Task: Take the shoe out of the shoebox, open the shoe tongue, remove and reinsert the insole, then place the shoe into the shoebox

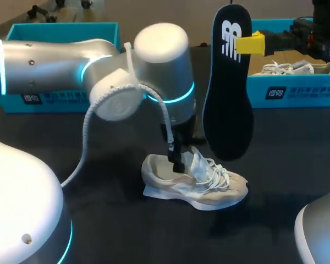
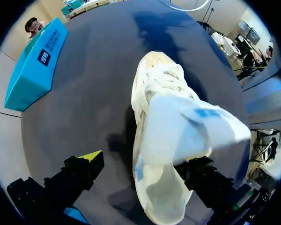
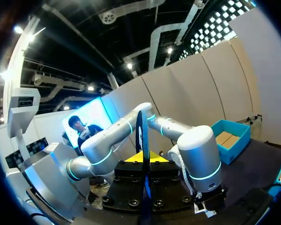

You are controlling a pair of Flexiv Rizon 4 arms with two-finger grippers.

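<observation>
At twelve o'clock from the shoe (image 1: 209,187), my right pincer (image 1: 248,44) pinched the seemingly light, bendy insole (image 1: 228,110) by its upper end; left pincer (image 2: 145,164) spread.

A dark table (image 1: 115,220) bears a blue box (image 1: 297,91) at far right, holding a spare pale shoe (image 1: 289,67).

Soft overhead light, faint shadow beside the shoe (image 2: 154,93) on the dark table (image 2: 93,93)
</observation>
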